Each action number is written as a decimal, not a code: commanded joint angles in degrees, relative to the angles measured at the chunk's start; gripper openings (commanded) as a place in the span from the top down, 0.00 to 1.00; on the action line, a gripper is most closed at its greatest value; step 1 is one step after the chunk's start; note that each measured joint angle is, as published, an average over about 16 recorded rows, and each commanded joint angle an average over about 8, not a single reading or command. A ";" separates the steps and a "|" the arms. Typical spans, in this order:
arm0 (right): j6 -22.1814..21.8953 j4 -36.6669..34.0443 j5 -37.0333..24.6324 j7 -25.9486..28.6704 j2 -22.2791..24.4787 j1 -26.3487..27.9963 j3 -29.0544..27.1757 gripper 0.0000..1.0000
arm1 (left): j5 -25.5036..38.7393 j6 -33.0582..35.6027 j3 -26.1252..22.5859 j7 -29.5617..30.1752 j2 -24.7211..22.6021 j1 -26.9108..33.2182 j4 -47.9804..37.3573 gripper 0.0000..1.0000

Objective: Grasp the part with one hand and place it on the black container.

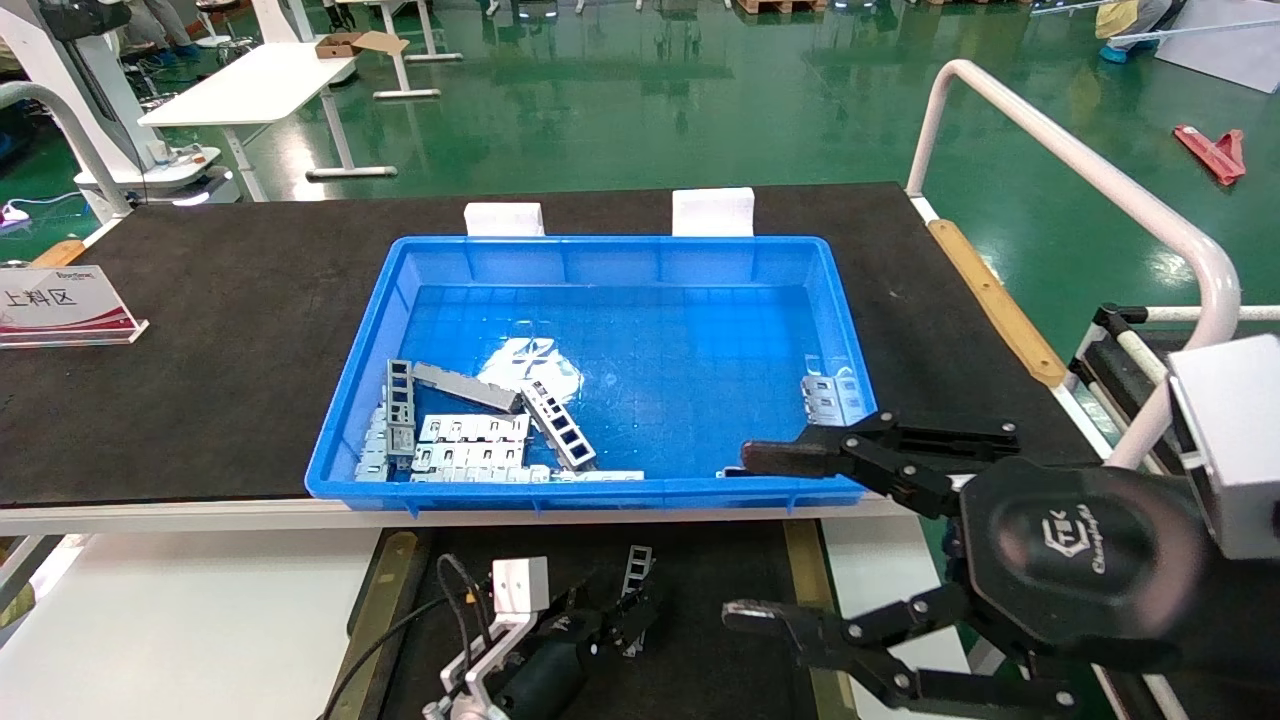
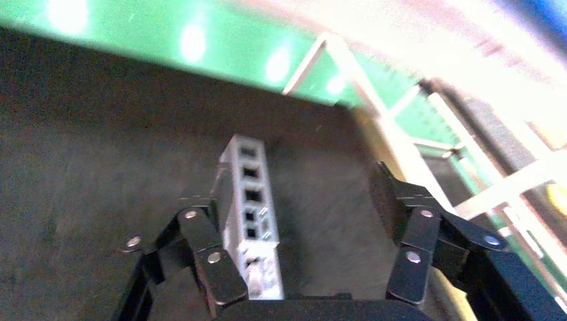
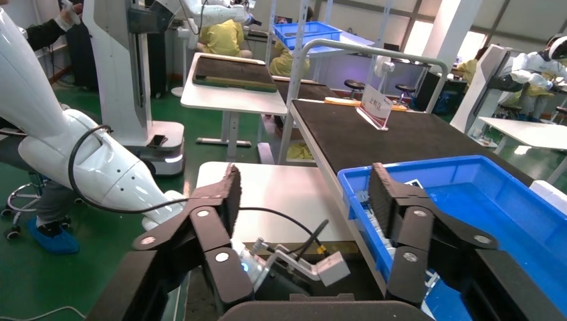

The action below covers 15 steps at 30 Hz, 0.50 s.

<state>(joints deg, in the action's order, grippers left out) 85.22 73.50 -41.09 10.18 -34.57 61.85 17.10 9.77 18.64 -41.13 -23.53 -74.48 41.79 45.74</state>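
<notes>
The part point(image 1: 637, 568), a slim silver channel with a row of rectangular windows, sits on the black container point(image 1: 710, 570), a flat black panel with brass strips along two sides. My left gripper point(image 1: 622, 628) is low over that panel and open. In the left wrist view the part point(image 2: 249, 200) rests against one finger point(image 2: 200, 231) while the other finger point(image 2: 394, 200) stands well apart from it. My right gripper point(image 1: 745, 537) hangs open and empty near the blue bin's front right corner, above the panel's right side.
The blue bin point(image 1: 600, 495) sits on the black table mat beyond the panel. Several silver parts point(image 1: 470, 440) are piled in its front left corner and one point(image 1: 832, 398) lies at its right wall. A sign point(image 1: 60, 305) stands far left. A white rail point(image 1: 1050, 150) runs along the right.
</notes>
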 commanded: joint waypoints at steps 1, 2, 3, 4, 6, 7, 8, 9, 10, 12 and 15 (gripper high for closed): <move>0.00 0.00 0.00 0.00 0.00 0.00 0.01 0.00 | 0.18 3.08 0.88 -1.63 0.52 -0.82 0.07 0.00; 0.00 0.00 0.01 0.00 0.00 0.00 0.01 0.00 | 0.48 4.42 0.05 -0.98 1.54 -1.02 0.53 0.00; -0.01 0.00 0.01 -0.01 0.00 0.00 0.01 0.00 | 0.84 5.64 -0.94 -0.13 2.67 -1.18 1.08 0.00; -0.01 0.00 0.01 -0.01 0.01 0.00 0.01 0.00 | 1.24 6.81 -2.06 0.93 3.98 -1.30 1.79 0.00; -0.01 0.00 0.01 -0.01 0.01 0.00 0.02 0.00 | 2.08 8.76 -4.29 3.16 6.74 -1.44 3.49 0.00; -0.01 0.00 0.02 -0.01 0.01 0.01 0.02 0.00 | 2.52 9.57 -5.36 4.28 8.22 -1.48 4.51 0.00; -0.01 0.00 0.02 -0.01 0.01 0.01 0.03 0.00 | 2.94 10.27 -6.36 5.38 9.69 -1.52 5.62 0.00; -0.01 0.00 0.02 -0.01 0.01 0.01 0.03 0.00 | 3.33 10.84 -7.24 6.37 11.10 -1.54 6.76 0.00; -0.01 0.00 0.02 -0.02 0.01 0.01 0.03 0.00 | 3.74 11.38 -8.11 7.34 12.58 -1.57 8.05 0.00; -0.02 0.00 0.03 -0.02 0.02 0.01 0.04 0.00 | 4.50 12.23 -9.63 9.11 15.44 -1.59 10.71 0.00; -0.02 0.00 0.03 -0.02 0.02 0.01 0.05 0.00 | 5.75 13.39 -11.77 11.59 19.73 -1.40 14.96 0.00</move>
<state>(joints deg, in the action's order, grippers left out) 85.20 73.50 -41.06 10.16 -34.55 61.86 17.14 15.50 31.87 -52.58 -12.17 -54.85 40.70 60.57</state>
